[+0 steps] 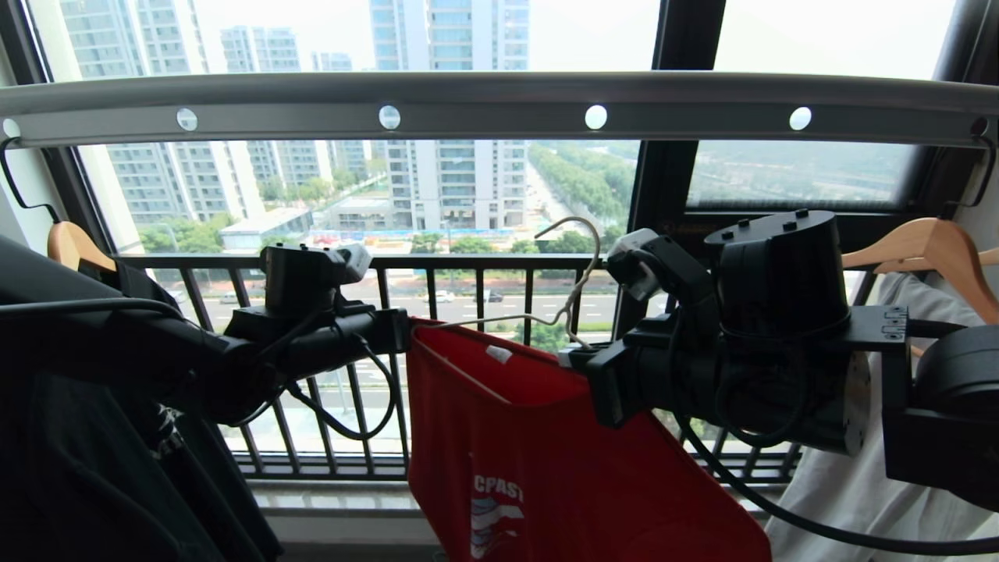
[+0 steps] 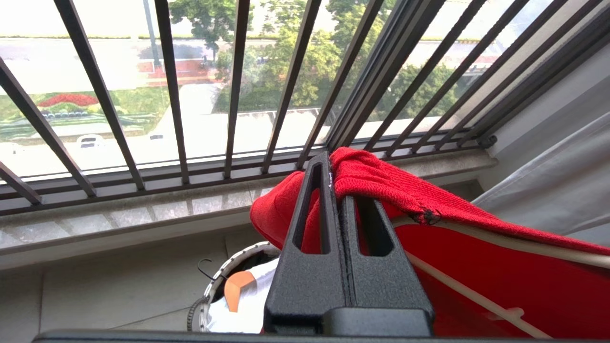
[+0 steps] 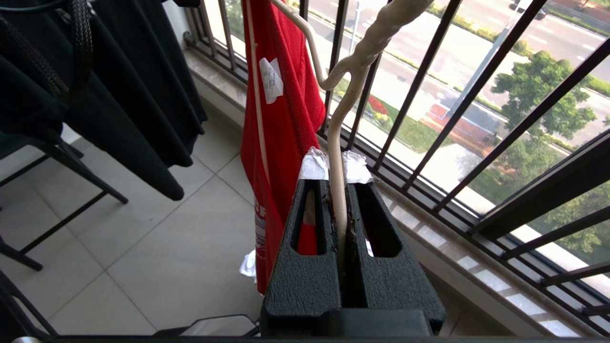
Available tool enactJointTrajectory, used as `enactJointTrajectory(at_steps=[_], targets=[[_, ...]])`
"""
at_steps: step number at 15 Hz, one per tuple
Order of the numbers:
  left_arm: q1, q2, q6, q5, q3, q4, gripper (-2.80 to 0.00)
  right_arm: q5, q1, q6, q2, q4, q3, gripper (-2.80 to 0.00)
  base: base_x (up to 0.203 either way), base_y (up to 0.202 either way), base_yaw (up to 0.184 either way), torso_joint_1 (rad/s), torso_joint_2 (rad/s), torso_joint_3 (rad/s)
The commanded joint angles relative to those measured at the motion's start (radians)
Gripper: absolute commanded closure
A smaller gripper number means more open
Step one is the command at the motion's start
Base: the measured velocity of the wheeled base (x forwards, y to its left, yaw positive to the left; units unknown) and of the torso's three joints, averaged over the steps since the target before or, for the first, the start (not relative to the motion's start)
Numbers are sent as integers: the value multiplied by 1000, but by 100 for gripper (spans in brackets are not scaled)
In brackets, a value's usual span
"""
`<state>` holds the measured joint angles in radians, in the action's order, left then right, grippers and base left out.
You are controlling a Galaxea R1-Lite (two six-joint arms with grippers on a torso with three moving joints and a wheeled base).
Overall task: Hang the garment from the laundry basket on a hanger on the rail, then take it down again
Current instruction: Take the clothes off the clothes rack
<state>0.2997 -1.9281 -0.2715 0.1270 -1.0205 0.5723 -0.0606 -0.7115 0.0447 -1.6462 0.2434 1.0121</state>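
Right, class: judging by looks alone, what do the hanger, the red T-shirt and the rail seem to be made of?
Hanger: probably wire with a cream coating; it is thin, bent and twisted at the neck.
T-shirt: knitted fabric, likely cotton; the weave shows where the left gripper pinches it, and it drapes softly.
Rail: seemingly metal, matt grey; flat, straight, with round holes.

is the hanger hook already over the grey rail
No, the hanger hook hangs in the air well below the rail, its wire clamped in the right gripper.
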Motion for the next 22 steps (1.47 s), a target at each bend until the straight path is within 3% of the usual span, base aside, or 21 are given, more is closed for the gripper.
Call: enactJointTrajectory(at_steps=[1, 4, 7, 11, 15, 18, 22], targets=[[-36, -17, -2, -1, -19, 3, 0, -1, 0, 0, 3, 0, -1, 0, 0, 0, 0, 0, 0, 0], [-60, -56, -5, 7, -36, 6, 0, -1, 0, 0, 2, 0, -1, 0, 0, 0, 0, 0, 0, 0], [-58, -58, -24, 131, 5, 33, 0, -1, 1, 1, -6, 0, 0, 0, 0, 0, 0, 0, 0, 0], [9, -29, -17, 128, 42, 34, 0, 1, 0, 4, -25, 16, 2, 0, 0, 0, 0, 0, 0, 0], [74, 6, -15, 125, 81, 34, 0, -2, -2, 15, -119, 186, -2, 0, 0, 0, 0, 0, 0, 0], [109, 30, 8, 123, 105, 34, 0, -5, -5, 87, -166, 302, 1, 0, 0, 0, 0, 0, 0, 0], [165, 85, 17, 123, 146, 34, 0, -20, -6, 124, -200, 423, -1, 0, 0, 0, 0, 0, 0, 0]])
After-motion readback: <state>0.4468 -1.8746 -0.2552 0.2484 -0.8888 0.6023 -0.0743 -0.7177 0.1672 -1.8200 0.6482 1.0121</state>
